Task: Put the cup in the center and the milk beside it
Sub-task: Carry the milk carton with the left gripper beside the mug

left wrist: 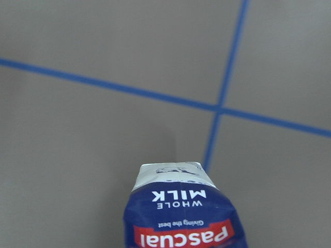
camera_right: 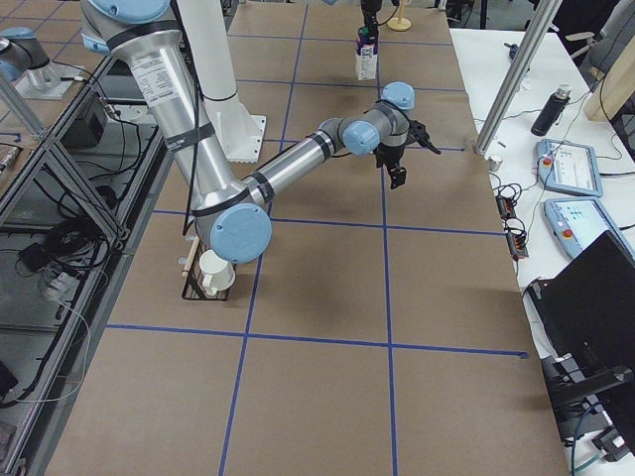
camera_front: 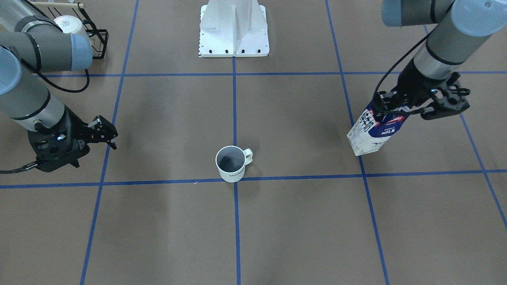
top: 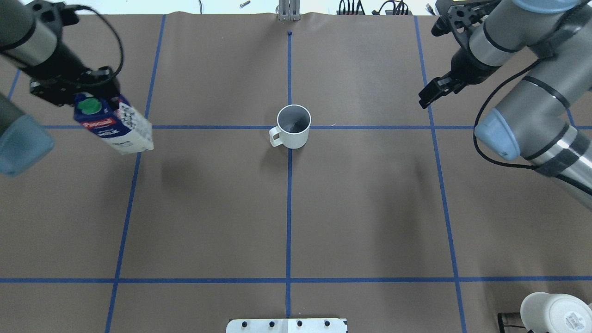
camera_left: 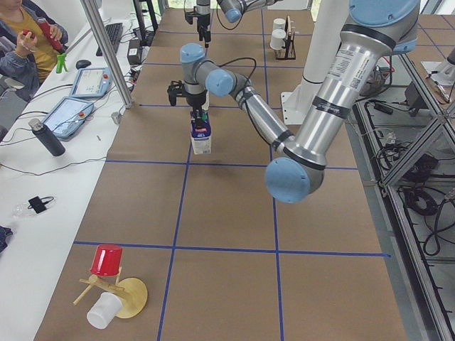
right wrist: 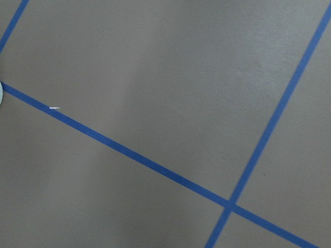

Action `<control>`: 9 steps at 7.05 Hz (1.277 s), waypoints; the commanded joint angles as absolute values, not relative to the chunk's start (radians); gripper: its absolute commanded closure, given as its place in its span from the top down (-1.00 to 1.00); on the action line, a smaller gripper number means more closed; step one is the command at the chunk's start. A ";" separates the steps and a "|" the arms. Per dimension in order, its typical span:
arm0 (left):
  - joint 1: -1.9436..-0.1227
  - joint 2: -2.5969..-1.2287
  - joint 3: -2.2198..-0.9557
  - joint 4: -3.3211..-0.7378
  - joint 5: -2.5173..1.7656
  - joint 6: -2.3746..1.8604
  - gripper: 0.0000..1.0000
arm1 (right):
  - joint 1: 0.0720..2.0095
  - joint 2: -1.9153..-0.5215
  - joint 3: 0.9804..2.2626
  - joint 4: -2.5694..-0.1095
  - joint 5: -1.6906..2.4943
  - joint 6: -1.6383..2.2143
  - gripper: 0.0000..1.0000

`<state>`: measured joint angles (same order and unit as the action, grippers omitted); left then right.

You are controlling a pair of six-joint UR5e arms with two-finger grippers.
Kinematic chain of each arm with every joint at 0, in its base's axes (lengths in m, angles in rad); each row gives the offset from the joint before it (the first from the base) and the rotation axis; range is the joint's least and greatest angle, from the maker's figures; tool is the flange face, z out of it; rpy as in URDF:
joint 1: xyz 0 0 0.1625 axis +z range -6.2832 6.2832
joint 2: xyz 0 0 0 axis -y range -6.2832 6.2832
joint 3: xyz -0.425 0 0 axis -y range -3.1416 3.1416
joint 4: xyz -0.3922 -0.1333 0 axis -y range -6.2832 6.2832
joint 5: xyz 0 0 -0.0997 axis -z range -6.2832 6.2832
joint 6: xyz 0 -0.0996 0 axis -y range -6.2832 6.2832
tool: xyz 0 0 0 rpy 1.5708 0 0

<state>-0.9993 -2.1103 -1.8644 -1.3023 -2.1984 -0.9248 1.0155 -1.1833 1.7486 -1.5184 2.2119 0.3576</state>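
Observation:
The cup [camera_front: 231, 163], a white mug with a dark grey inside and lettering, stands upright at the table's centre, where the blue tape lines cross; it also shows in the overhead view [top: 292, 126]. My left gripper [top: 85, 95] is shut on the top of the milk [top: 118, 127], a navy and white carton with a green cap, and holds it upright just above the table, far to the cup's side [camera_front: 376, 130]. The carton's front fills the bottom of the left wrist view [left wrist: 182, 212]. My right gripper [camera_front: 107, 134] is open and empty, well above the table on the cup's other side.
A black wire rack [camera_front: 95, 35] with a plain white mug [camera_front: 70, 24] stands at the near right corner by the robot. The white robot base [camera_front: 233, 29] is at the table's edge. A red cup [camera_left: 106, 260], white cup and wooden stand lie at the left end.

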 commanded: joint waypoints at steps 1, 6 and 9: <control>-0.936 -2.429 -1.558 -1.372 -2.157 -0.864 -0.80 | 1.110 -1.374 1.847 -1.519 2.217 0.351 1.00; -0.815 -2.646 -1.198 -1.562 -2.088 -0.853 -0.77 | 1.154 -1.434 1.848 -1.520 2.204 0.359 1.00; -0.805 -2.642 -1.198 -1.563 -2.088 -0.861 0.96 | 1.152 -1.433 1.847 -1.520 2.206 0.360 1.00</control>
